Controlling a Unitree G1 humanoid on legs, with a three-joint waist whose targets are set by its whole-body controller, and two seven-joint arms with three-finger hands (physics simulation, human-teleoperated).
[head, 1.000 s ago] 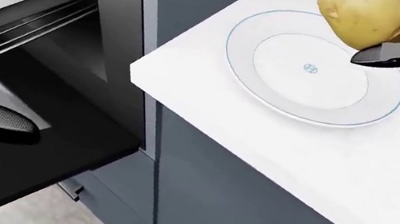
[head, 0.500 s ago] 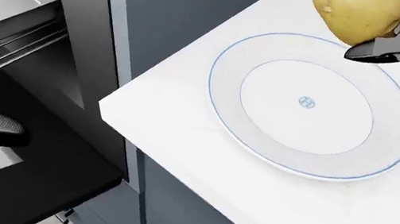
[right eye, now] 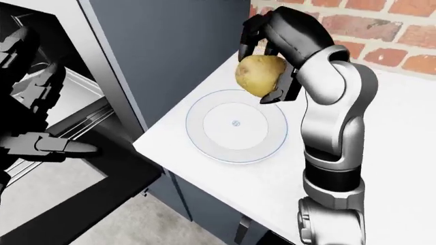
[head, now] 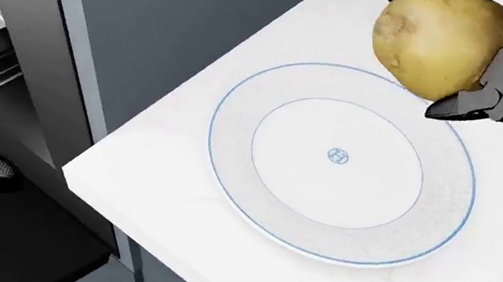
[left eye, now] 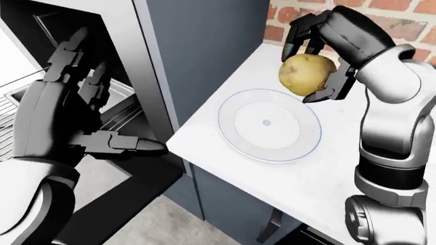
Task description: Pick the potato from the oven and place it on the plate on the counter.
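- The light is even and bright, a simulator's flat render with no visible lamp.
- The white counter [head: 213, 256] is close to washed out, with faint grain only.
- The plate [head: 235, 176] casts almost no shadow; its blue rim line stays crisp.
- The open oven [left eye: 54, 30] interior is dark grey, with the rack and tray still clear.
- The potato [head: 439, 42] shows soft shading on its underside.
- All views are slightly soft, with no motion blur or edge distortion visible.
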